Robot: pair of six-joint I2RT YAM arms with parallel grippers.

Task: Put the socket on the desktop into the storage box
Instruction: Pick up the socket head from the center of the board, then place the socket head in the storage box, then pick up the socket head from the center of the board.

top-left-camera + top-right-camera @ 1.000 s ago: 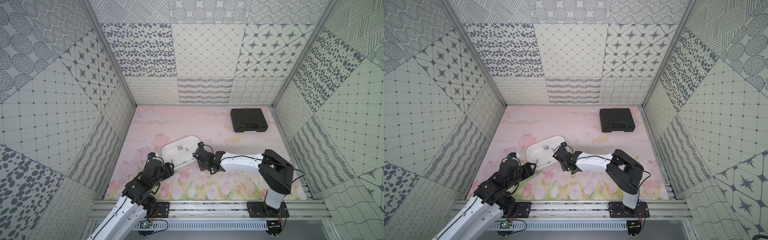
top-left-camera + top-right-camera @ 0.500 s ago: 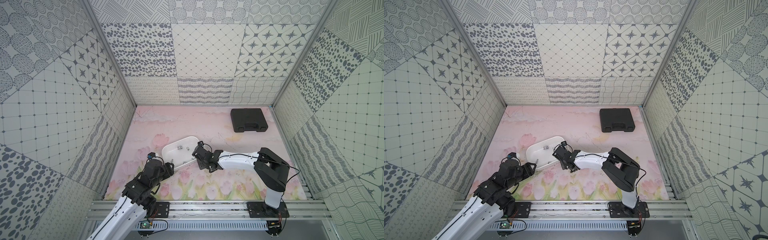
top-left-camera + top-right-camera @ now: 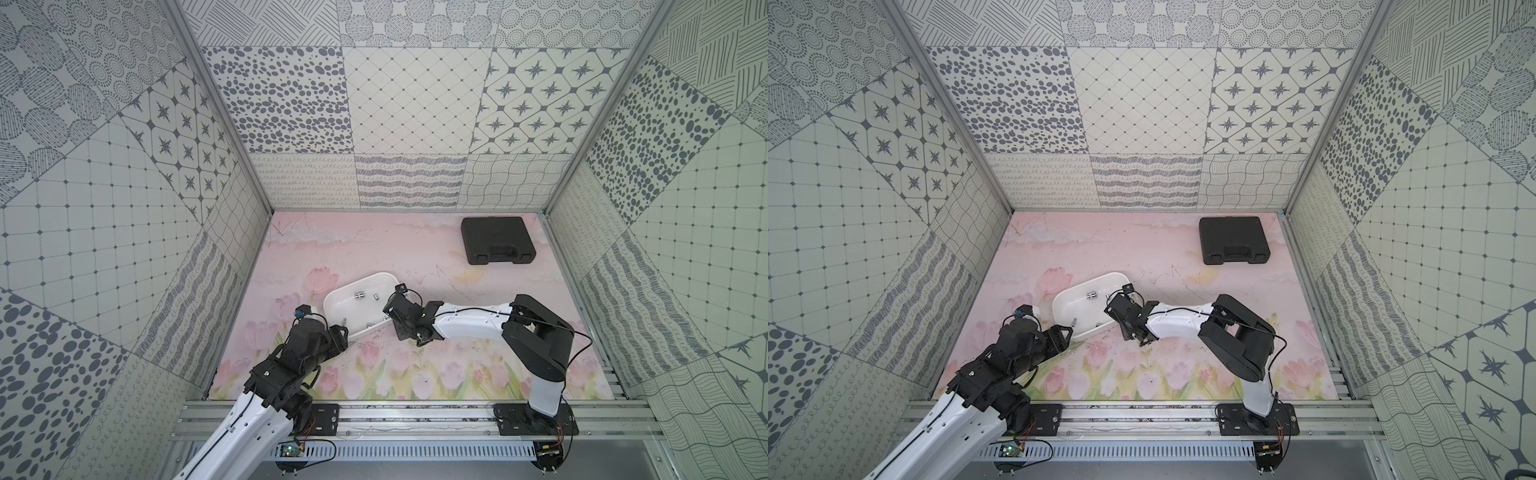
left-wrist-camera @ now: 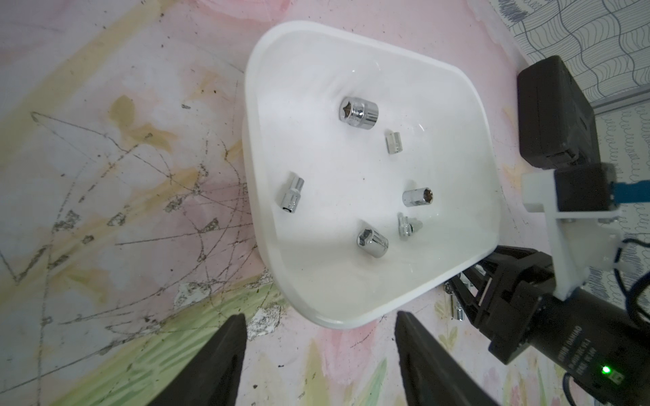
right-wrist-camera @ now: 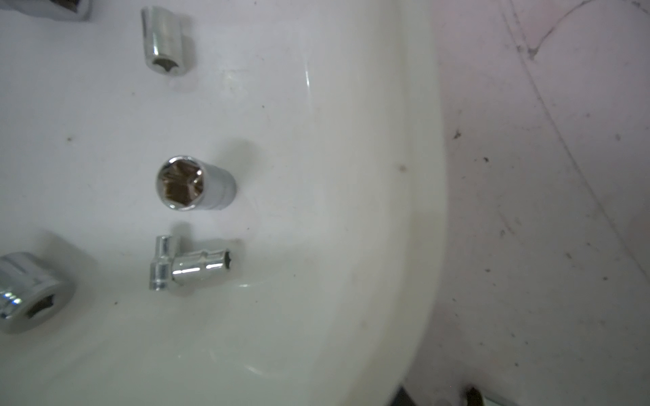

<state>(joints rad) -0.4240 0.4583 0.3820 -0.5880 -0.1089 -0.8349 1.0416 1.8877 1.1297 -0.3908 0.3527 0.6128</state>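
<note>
The white storage box [image 3: 332,299] [image 3: 1059,303] stands mid-desktop [image 3: 374,249] with several chrome sockets [image 4: 358,113] lying inside. More sockets lie on the desktop just outside the box's near right wall. My right gripper [image 3: 411,336] [image 3: 1140,338] reaches down to one of them, jaws narrow on either side. Only its dark fingertips [image 5: 473,396] edge into the right wrist view beside the box wall [image 5: 387,211], and I cannot tell whether they pinch the socket. My left gripper [image 4: 318,337] [image 3: 343,330] is open and empty, just short of the box's near corner.
A shut black tool case [image 3: 498,240] [image 3: 1233,240] lies at the far right of the desktop. Patterned walls close in the left, right and back. An aluminium rail runs along the front edge under both arm bases.
My right gripper has shifted slightly left along the box's near wall and its jaws have drawn closer together. The left arm has stayed still.
</note>
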